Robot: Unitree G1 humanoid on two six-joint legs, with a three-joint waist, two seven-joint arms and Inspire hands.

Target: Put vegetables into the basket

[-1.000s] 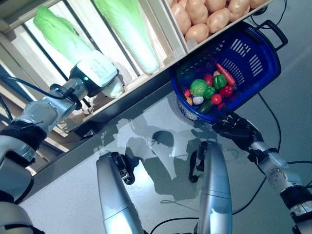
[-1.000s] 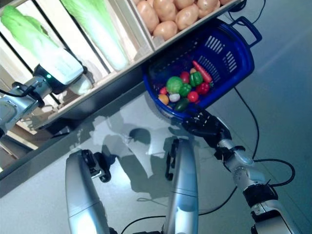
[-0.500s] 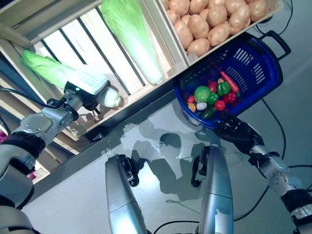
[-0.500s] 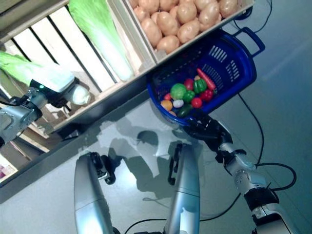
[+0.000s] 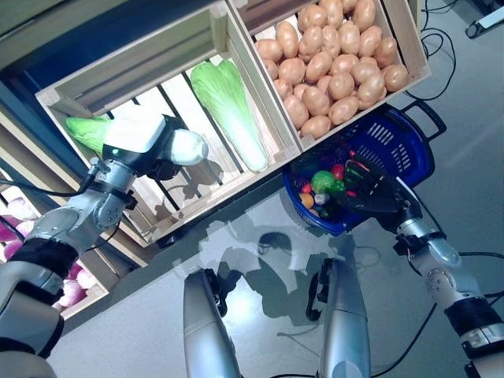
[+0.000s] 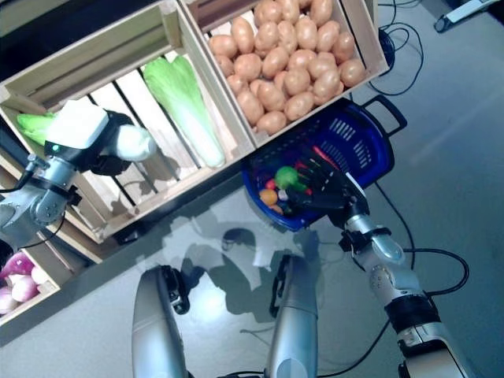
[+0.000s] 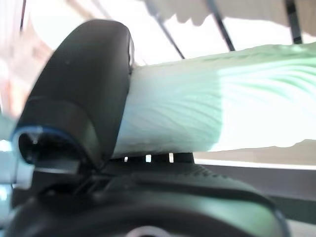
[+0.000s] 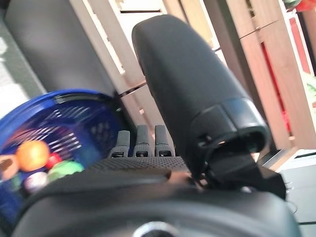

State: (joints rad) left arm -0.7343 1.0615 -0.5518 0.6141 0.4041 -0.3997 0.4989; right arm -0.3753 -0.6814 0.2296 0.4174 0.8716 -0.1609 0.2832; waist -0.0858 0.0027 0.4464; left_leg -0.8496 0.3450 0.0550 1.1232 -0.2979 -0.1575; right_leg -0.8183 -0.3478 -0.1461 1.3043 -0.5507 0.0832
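Observation:
My left hand (image 5: pixel 155 164) is shut on a long pale-green cabbage (image 5: pixel 187 147) and holds it crosswise in front of the left wooden crate (image 5: pixel 134 71). In the left wrist view the thumb (image 7: pixel 94 84) curls over the cabbage's white stalk (image 7: pixel 197 113). The blue plastic basket (image 5: pixel 403 151) stands on the floor below the right crate. It holds small vegetables, among them a round green one (image 5: pixel 322 181) and a red one (image 5: pixel 338 170). My right hand (image 5: pixel 375 194) is over the basket's near rim with its fingers (image 8: pixel 140 142) straight.
A slanted wooden stand with crates (image 5: pixel 350 47) runs across the back, its front edge just above the basket. A lower shelf (image 5: pixel 75 287) shows at the far left. Grey floor (image 5: pixel 465 181) lies to the right of the basket.
The camera has moved, so the whole scene has shifted. My left hand has raised the cabbage in front of the crate. My right hand has moved from beside the basket's near rim to over it.

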